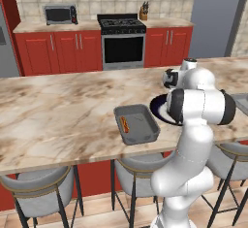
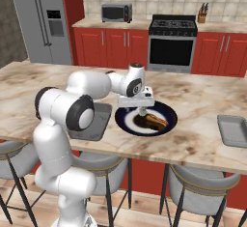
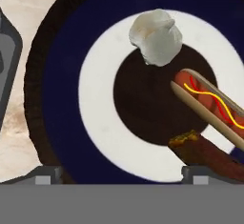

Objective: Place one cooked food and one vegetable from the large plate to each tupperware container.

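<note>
My gripper (image 2: 142, 109) hangs over the plate (image 2: 166, 124) with its jaws spread wide and nothing between them, poised, I judge, to come down on one of the foods below. Seen from the hand, the plate's dark centre lies straight beneath me: a pale, lumpy white piece (image 3: 156, 36), cauliflower by the look of it, sits at the edge of the white ring, a hot dog (image 3: 214, 109) in its bun with a yellow squiggle lies beside it, and a dark brown piece (image 3: 206, 154) with a crusted end touches the hot dog's near side. The three are bunched close, so a clean pick calls for centring on one alone.

Just beside the plate, on my left, stands one tub (image 1: 137, 123), already carrying a small orange item (image 1: 125, 124) along its left wall; I judge it wants a partner from the plate. The second tub (image 2: 233, 130) waits well apart on my right, and I cannot tell whether it holds anything.

All of this rests on a beige marble island (image 1: 53, 110) fronted by grey stools (image 1: 39, 186). Behind stand red cabinets (image 1: 58, 50), a black stove (image 2: 172, 41), a microwave (image 2: 116, 12), a knife block (image 2: 203, 13) and a steel fridge (image 2: 41, 21).
</note>
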Motion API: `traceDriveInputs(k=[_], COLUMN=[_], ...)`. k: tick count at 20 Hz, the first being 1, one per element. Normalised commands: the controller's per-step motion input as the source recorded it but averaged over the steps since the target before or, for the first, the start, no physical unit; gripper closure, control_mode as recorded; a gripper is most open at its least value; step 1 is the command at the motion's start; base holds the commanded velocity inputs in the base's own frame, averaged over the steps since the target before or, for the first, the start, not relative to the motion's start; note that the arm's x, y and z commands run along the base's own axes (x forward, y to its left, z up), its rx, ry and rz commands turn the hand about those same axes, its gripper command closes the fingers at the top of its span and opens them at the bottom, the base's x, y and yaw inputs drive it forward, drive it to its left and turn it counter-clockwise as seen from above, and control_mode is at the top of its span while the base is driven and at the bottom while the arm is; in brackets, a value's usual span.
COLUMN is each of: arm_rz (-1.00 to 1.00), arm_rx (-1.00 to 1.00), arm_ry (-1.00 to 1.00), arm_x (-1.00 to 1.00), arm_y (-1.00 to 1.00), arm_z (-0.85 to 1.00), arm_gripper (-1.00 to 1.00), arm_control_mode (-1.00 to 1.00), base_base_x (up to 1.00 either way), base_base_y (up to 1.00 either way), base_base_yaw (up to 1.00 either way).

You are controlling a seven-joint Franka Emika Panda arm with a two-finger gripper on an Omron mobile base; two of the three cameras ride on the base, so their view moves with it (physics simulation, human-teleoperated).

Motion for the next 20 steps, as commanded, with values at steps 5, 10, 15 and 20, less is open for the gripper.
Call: traceDriveInputs(k=[5,10,15,20], arm_rz=[0.03,0.04,0.02,0.07], arm_rx=[0.00,0.00,0.00,0.00], arm_ry=[0.00,-0.03,0.00,0.00], arm_x=[0.40,0.27,0.34,0.35], arm_y=[-0.01,0.00,-0.03,-0.10], arm_z=[-0.01,-0.23,-0.33,-0.23], arm_gripper=[-1.00,-1.00,-1.00,-1.00], arm_control_mode=[-1.00,-1.00,-1.00,-1.00], base_base_x=[0.00,0.00,0.00,0.00], base_base_y=[0.00,0.00,0.00,0.00], base_base_yaw=[0.00,0.00,0.00,0.00])
